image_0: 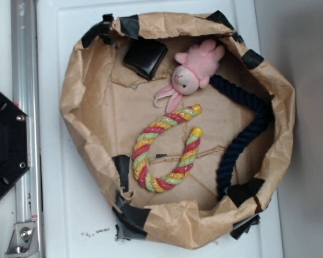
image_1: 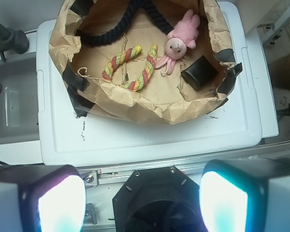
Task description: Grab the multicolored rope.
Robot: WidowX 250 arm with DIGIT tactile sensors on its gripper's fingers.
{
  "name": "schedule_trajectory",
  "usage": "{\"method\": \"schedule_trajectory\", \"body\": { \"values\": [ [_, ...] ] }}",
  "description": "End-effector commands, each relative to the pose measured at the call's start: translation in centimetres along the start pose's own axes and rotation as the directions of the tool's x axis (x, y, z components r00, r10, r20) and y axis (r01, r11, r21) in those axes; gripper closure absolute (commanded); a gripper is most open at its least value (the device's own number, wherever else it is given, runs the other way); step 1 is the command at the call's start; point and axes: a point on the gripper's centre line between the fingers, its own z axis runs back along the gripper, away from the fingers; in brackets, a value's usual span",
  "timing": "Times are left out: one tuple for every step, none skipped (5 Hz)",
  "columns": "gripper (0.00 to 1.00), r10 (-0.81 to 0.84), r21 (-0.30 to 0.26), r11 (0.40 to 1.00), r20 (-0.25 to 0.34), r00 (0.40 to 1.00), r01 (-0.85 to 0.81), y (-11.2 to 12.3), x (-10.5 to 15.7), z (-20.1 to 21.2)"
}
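The paper-bag wall [image_0: 75, 91] rings the working area; access is from above only. Bare paper floor lies left of the multicolored rope [image_0: 151, 156] and inside its U. The pink plush rabbit [image_0: 191, 70] lies near the rope's end caps. The navy rope [image_0: 242, 134] lies along the right side. The black box [image_0: 145, 56] occupies the upper corner.

Two ropes – multicolored rope [image_0: 164, 150], navy rope [image_0: 242, 134] – one plush bunny [image_0: 194, 72], one black box [image_0: 145, 56].
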Motion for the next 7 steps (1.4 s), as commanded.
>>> {"method": "schedule_trajectory", "body": {
  "values": [
    [0.00, 0.000, 0.000, 1.000, 0.000, 1.000, 0.000, 0.0, 0.0, 0.0],
    [0.00, 0.257, -0.104, 0.960, -0.059, 0.965, -0.262, 0.4, 4.7, -2.6],
    [0.00, 0.475, -0.187, 0.859, -0.055, 0.878, -0.476, 0.5, 9.0, -5.7],
    [0.00, 0.679, -0.243, 0.704, -0.049, 0.733, -0.668, 1.4, 10.6, -8.3],
    [0.00, 0.825, -0.165, 0.515, -0.168, 0.539, -0.841, 1.2, 9.0, -13.2],
    [0.00, 0.819, -0.126, 0.535, -0.168, 0.549, -0.836, 0.7, 8.0, -18.0],
    [0.00, 0.819, -0.126, 0.535, -0.168, 0.549, -0.836, 0.7, 8.0, -18.0]
  ]
}}
